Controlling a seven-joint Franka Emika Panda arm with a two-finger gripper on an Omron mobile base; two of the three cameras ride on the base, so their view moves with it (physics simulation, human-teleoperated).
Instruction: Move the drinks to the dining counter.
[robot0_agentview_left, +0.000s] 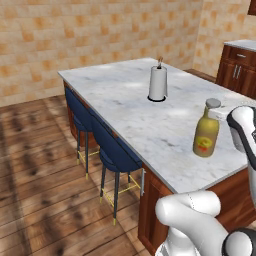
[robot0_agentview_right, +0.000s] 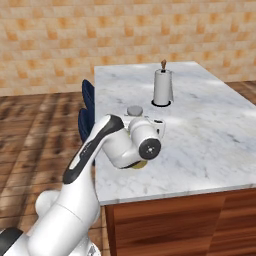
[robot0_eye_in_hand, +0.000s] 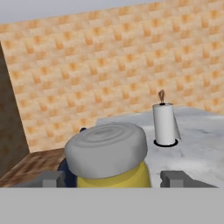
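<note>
One amber bottle (robot0_agentview_left: 206, 131) is upright at the dining counter (robot0_agentview_left: 130, 107), nr its front edge, stool side. Gripper (robot0_eye_in_hand: 114, 178) fingers sit apart, one each side of the grey cap (robot0_eye_in_hand: 106, 150); contact w/ bottle can't be told. Paper towel roll (robot0_agentview_left: 157, 83) stands mid-counter, well apart. Bare marble twd far edge & rt side.

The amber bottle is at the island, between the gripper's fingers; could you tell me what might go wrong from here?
1. The amber bottle is near the dining counter edge; if knocked or let go there, it might fall off.
2. The gripper fingers flank its neck, so lifting away without it could catch the grey cap.
</note>
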